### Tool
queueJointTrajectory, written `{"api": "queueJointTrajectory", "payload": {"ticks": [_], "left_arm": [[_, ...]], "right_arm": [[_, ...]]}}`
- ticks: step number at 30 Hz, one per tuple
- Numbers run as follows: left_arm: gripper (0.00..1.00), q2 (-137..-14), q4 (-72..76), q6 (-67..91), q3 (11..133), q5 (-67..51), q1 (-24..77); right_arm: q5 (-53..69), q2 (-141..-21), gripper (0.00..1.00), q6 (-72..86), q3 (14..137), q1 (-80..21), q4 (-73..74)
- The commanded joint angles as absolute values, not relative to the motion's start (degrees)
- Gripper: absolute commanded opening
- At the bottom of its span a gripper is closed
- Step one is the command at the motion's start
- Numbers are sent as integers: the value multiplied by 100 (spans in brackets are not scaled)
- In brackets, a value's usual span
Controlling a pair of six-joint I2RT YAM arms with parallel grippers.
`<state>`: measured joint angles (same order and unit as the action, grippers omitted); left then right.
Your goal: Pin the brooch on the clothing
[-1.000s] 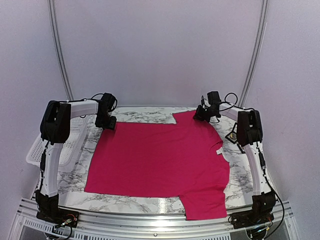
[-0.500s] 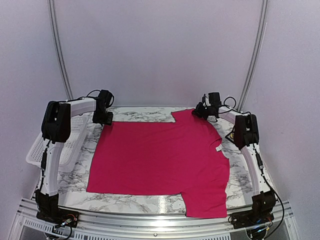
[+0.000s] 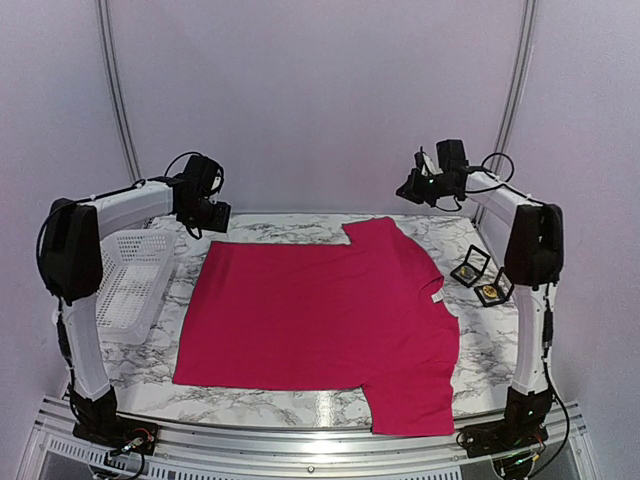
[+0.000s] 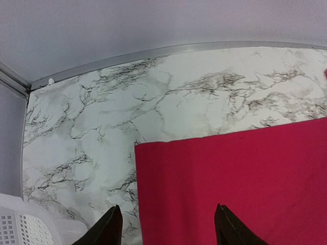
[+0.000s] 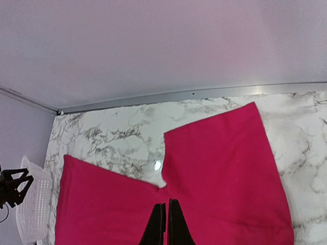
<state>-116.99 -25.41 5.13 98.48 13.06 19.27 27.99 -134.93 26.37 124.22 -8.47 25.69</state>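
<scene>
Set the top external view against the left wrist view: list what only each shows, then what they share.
Top external only: both arms, the right gripper, two small open boxes right of the T-shirt, and its white neck label. Left wrist only: a close look at the left gripper, fingers apart, the shirt's corner just ahead. Shared: the T-shirt, marble table, white basket.

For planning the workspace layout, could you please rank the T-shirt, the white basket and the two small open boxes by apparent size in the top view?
1. T-shirt, largest by far.
2. White basket.
3. Far box and near box: smallest, too alike to rank.
</scene>
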Motion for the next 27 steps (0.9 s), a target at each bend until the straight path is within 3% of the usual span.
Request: {"api": "queueJointTrajectory", "payload": {"ticks": [1, 9, 15, 20, 23, 25, 27], "left_arm": [[63, -11112, -2244, 985, 8816, 945, 2270], [63, -10432, -1787, 1362, 7122, 786, 2960], [63, -10064, -1368, 1606, 6114, 977, 2971], [63, -9954, -1268, 1675, 5788, 1063, 2971], [63, -9860, -1246, 1603, 5771, 1229, 2971], [64, -9712, -1240, 1588, 5818, 1345, 2971], [72, -9479, -1187, 1631, 5875, 1483, 2979]], "right_arm": [[2404, -12015, 0, 1663, 10865, -1264, 3534], [1649, -10083, 0, 1963, 7296, -1986, 3052], [887, -9697, 0, 2192, 6002, -2291, 2873], [344, -9546, 0, 2207, 5653, -2288, 3005], [-73, -9507, 11, 2141, 5873, -2290, 3338], [-587, -9376, 23, 2100, 6035, -2251, 3442], [-1088, -9263, 36, 2059, 6209, -2134, 3483]]}}
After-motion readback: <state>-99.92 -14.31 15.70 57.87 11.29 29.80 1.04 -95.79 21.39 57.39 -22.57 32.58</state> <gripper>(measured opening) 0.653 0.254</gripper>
